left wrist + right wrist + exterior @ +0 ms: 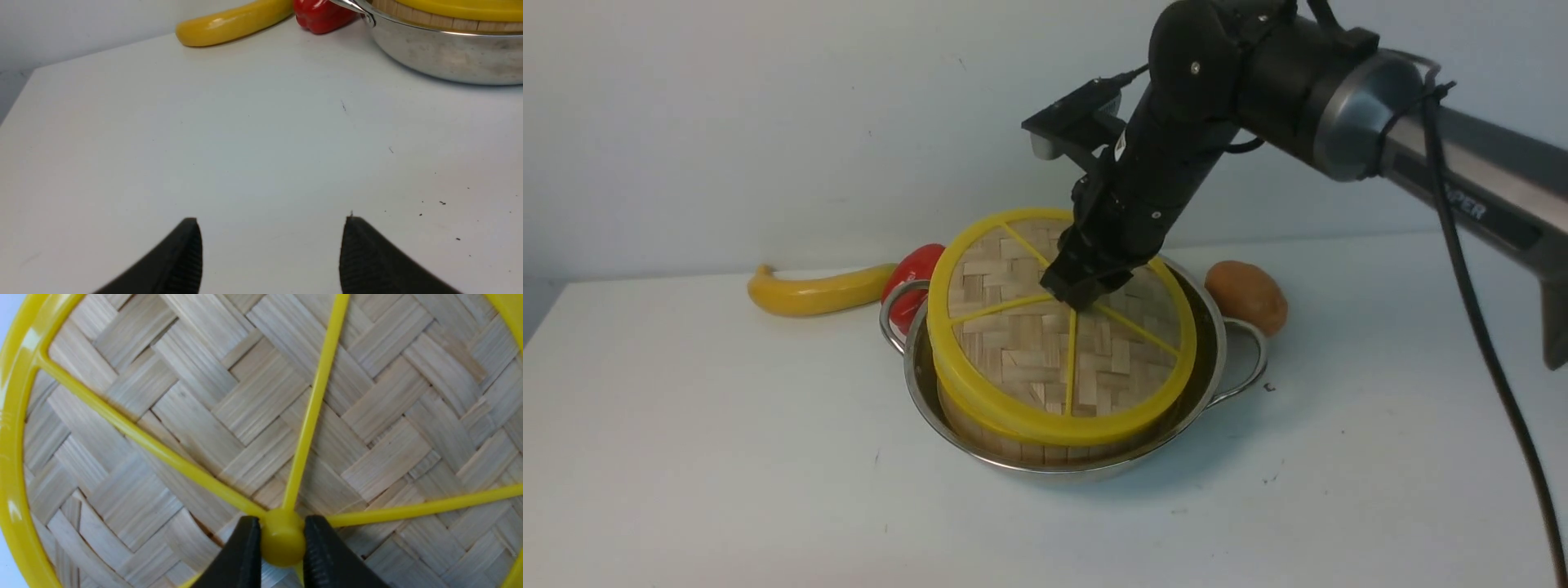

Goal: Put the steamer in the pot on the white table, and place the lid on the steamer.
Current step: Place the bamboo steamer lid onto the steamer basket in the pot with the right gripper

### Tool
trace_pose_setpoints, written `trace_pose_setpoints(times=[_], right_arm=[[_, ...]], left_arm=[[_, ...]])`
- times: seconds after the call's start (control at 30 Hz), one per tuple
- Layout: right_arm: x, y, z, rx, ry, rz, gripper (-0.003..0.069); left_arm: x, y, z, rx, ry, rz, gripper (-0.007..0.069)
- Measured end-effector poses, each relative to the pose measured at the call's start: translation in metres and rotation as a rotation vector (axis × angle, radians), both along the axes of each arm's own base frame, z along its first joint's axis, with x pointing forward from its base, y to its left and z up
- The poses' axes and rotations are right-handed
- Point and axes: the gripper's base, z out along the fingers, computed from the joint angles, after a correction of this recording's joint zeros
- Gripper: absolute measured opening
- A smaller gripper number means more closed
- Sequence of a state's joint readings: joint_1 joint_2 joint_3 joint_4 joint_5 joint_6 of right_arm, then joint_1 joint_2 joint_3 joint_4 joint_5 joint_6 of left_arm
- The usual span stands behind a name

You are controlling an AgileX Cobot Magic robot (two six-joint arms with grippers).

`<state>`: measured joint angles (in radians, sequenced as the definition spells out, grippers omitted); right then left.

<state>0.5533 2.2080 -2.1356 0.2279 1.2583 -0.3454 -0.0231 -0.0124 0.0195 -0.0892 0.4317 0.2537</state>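
Note:
The shiny pot [1217, 343] stands on the white table [686, 449] with the steamer [1013, 445] inside it; only the steamer's slatted side shows under the lid [1029, 343]. The lid is tilted, its near edge low on the steamer and its far edge raised. My right gripper [1078, 294] is shut on the lid's yellow centre knob [282, 539], one finger on each side. My left gripper [271, 228] is open over bare table, some way from the pot [445, 61], and is out of the front view. The steamer's contents are hidden.
A yellow banana [817, 291] and a red pepper [915, 265] lie behind the pot on the left. A brown potato [1247, 296] sits behind its right handle. The right arm reaches in from the upper right.

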Motion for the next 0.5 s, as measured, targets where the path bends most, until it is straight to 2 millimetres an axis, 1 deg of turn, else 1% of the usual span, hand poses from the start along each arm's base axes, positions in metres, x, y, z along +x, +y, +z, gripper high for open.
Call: trace_pose_setpoints(times=[0.17,0.4,0.5], right_arm=[[0.0,0.0,-0.001,-0.002,-0.001,0.012,0.0113],[0.006,0.004,-0.017,-0.016,0.019,0.017,0.0113],[0.01,0.006,-0.014,-0.005,0.002,0.017,0.0113]], left_arm=[[0.0,0.0,0.0,0.0,0.0,0.0,0.0421],[0.0,0.0,0.0,0.0,0.0,0.0,0.0421],[0.0,0.0,0.0,0.0,0.0,0.0,0.0421]])
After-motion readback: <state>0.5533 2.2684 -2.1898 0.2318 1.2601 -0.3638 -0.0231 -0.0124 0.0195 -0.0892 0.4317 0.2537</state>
